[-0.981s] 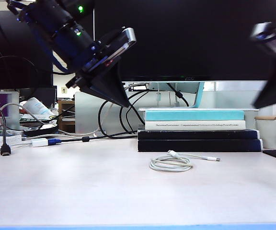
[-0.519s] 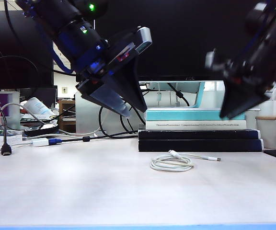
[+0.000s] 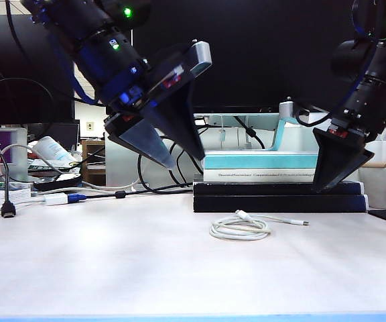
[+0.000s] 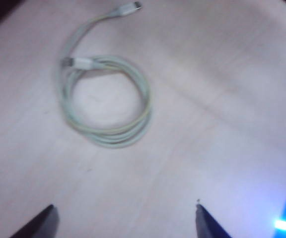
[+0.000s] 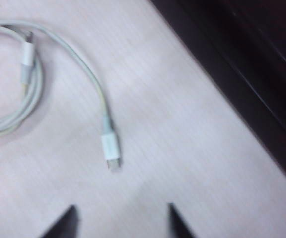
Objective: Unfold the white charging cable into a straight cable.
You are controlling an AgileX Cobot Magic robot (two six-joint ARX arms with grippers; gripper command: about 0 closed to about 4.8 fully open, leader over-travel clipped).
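The white charging cable (image 3: pixel 240 229) lies coiled on the pale table, with one plug (image 3: pixel 303 223) trailing to the right, just in front of the books. My left gripper (image 3: pixel 187 161) hangs above and to the left of the coil, open and empty. In the left wrist view the coil (image 4: pixel 110 141) lies ahead of that open left gripper (image 4: pixel 124 208). My right gripper (image 3: pixel 324 184) hovers above and right of the trailing end, open with nothing in it. In the right wrist view the plug (image 5: pixel 110 148) lies just ahead of the open right gripper (image 5: pixel 121 206).
A stack of books (image 3: pixel 280 181) stands right behind the cable, under a dark monitor (image 3: pixel 260 54). Black cables (image 3: pixel 159 174) hang behind the left gripper. A white adapter with a blue plug (image 3: pixel 62 198) and a black plug (image 3: pixel 7 209) lie at the far left.
The right arm has swung down from the upper right to hover in front of the books near the cable's end. Both grippers have opened. The left gripper has shifted slightly right.
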